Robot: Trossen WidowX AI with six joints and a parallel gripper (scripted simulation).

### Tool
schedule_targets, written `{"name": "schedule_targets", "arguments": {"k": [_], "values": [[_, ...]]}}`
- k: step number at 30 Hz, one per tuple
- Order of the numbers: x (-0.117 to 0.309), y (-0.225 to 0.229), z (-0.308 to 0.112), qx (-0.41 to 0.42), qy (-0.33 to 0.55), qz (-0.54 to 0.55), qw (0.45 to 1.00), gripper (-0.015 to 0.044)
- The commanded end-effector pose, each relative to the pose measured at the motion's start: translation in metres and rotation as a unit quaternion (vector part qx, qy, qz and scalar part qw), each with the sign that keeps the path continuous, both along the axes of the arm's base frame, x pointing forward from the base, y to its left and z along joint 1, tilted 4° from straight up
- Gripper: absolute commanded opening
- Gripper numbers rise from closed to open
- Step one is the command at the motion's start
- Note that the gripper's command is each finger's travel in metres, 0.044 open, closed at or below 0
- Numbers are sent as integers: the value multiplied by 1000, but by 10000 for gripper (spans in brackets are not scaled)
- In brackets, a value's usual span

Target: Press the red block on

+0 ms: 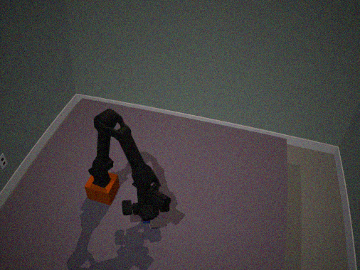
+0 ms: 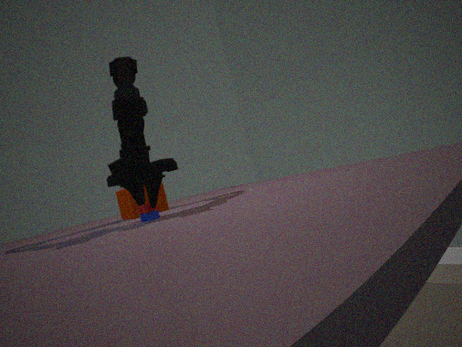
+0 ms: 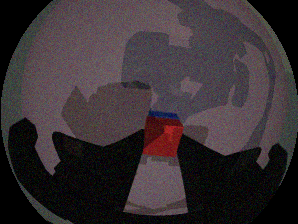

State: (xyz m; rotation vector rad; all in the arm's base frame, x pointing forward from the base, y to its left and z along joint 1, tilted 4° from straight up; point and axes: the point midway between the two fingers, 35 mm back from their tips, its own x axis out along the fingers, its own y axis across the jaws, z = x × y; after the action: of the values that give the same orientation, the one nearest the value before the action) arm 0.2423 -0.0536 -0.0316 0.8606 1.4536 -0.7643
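1. Top: The arm (image 1: 132,150) (image 2: 131,132) rises from an orange base (image 1: 101,196) (image 2: 128,205), bends at its high elbow and reaches down to the table (image 1: 220,177) (image 2: 228,274) (image 3: 75,55). Only a sliver of the blue block (image 1: 146,222) (image 2: 150,216) (image 3: 164,115) shows below the gripper (image 1: 146,219) (image 2: 148,206) (image 3: 163,135); the red block is hidden here. This view alone shows the outlet (image 1: 3,160) on the wall at the left edge.

2. Exterior: The gripper points down, its fingers narrowed around the red block (image 2: 145,209) (image 3: 163,137). The red block sits right above the blue block, apparently touching it; whether it is fully seated cannot be told. The blue block rests on the table, with the orange base behind. Both blocks show here, unlike in the top view.

3. Wrist: The red block is pinched between the two dark fingers, which press on opposite sides. A strip of the blue block shows just past its far edge. This view gives the clearest look at the grip, and leaves out the orange base.
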Motion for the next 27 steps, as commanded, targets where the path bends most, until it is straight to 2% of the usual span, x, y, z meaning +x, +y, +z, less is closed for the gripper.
{"name": "schedule_targets", "arguments": {"k": [1,11,19,27], "values": [[0,-1,-1,-2,0,-1,1000,0],[0,0,-1,0,0,0,1000,0],[0,0,-1,0,0,0,1000,210],[0,0,-1,0,0,0,1000,220]]}}
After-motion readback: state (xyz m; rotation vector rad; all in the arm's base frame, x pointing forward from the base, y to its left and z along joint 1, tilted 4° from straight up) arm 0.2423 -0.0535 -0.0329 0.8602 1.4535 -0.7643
